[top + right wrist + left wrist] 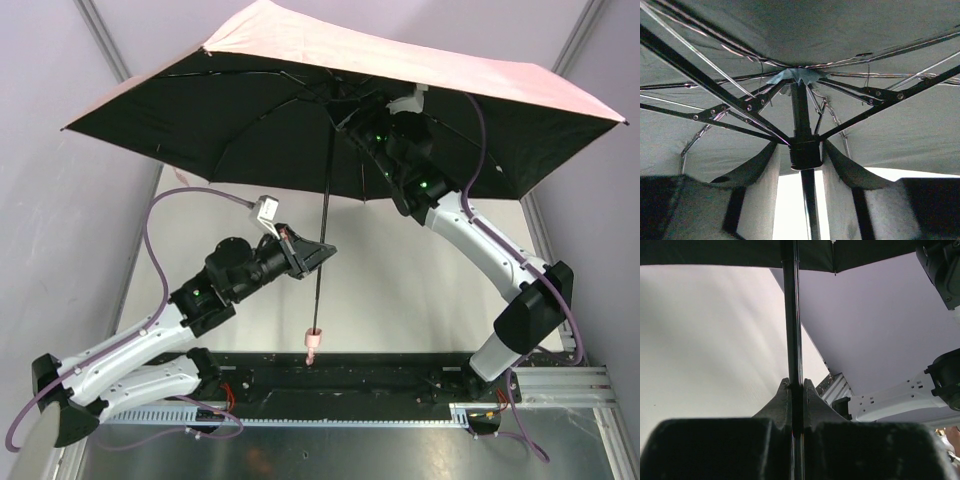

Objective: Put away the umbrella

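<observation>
The umbrella's (420,75) shaft (326,180) stood upright, the left pincer (796,387) clamped low on it and the nearer right pincer (801,160) parted astride the runner (805,150) above.

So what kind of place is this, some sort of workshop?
Most likely a robot test lab: two white robot arms bolted to a black rail, plain walls closing it in, and an open umbrella held up indoors.

Spread umbrella (250,110) overhead — room beneath
</observation>
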Robot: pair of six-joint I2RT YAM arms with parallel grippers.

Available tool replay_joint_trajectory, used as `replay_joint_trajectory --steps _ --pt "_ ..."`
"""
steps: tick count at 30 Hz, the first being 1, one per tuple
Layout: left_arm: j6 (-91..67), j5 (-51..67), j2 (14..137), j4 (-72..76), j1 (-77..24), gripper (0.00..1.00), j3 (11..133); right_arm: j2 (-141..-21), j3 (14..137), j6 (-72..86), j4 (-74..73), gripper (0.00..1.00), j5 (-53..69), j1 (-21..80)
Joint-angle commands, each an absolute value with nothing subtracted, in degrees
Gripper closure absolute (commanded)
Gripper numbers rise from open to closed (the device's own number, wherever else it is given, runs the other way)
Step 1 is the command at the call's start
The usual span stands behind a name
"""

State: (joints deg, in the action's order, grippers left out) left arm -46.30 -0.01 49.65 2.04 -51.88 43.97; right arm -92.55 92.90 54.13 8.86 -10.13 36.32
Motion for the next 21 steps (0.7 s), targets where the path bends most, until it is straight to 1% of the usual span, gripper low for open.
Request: replay_joint_trajectory --steps 1,2,3,4,5,6,7,10,13,15,21 --pt "-43.65 2.27 47.03 4.46 -52.53 1.00 46.40 -94.16 95.29 53.31 11.71 0.62 -12.68 33.85" --pt "-43.67 2.23 47.03 4.38 -52.54 1.00 46.32 -94.45 95.46 52.71 12.53 0.63 -12.32 33.85" --pt "-43.76 2.17 47.02 4.35 -52.51 1.00 46.36 -94.73 95.72 52.06 13.39 0.70 -11.56 33.80" --pt "-43.81 2.18 47.02 4.28 -52.53 1.00 46.43 -95.05 96.02 51.08 14.25 0.83 -10.66 33.64" --pt "-43.79 2.06 46.98 4.21 -52.50 1.00 46.50 -95.38 96.53 50.02 14.33 0.92 -10.03 33.52" --pt "-43.78 1.82 46.91 4.12 -52.49 1.00 46.59 -95.77 97.35 48.96 13.80 0.96 -8.62 33.33" --pt "-43.64 1.57 46.83 3.91 -52.48 1.00 46.80 -96.13 98.33 48.03 12.83 0.98 -6.59 32.92" --pt "-42.40 0.54 46.87 2.28 -52.27 1.00 48.53 -95.70 98.40 47.44 9.25 1.00 0.26 32.52" --pt "-40.45 -0.67 47.39 -0.31 -50.94 1.00 51.28 -92.22 91.17 49.99 11.37 1.00 7.21 33.49" --pt "-39.42 -0.83 48.21 -1.88 -49.10 1.00 53.12 -89.13 86.73 49.85 12.40 1.00 9.03 34.98" --pt "-39.71 6.73 51.91 -3.30 -42.09 1.00 58.55 -81.71 75.98 46.67 14.98 1.00 9.92 41.23"
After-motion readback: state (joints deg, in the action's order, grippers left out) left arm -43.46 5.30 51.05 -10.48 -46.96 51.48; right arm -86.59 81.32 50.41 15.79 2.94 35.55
